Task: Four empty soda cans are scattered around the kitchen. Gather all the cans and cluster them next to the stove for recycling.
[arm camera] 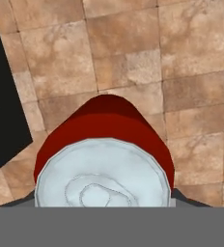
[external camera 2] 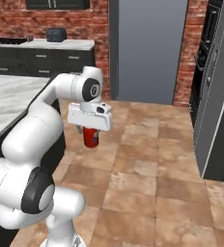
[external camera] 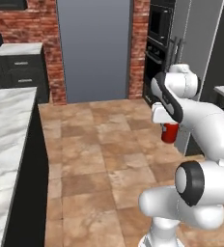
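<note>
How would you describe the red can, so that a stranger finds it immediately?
Start at the white robot arm above the terracotta tile floor. Under its hand, the gripper is shut on the red soda can, carried upright in the air; its silver top sets it apart.

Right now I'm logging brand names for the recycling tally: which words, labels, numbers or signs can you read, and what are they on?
None can be read.
Red can held under the gripper: plain red side, no lettering shows.
Its silver top: embossed shapes, no letters.
Wall oven: panel too small and blurred to read.
Toaster: no marking visible.
</note>
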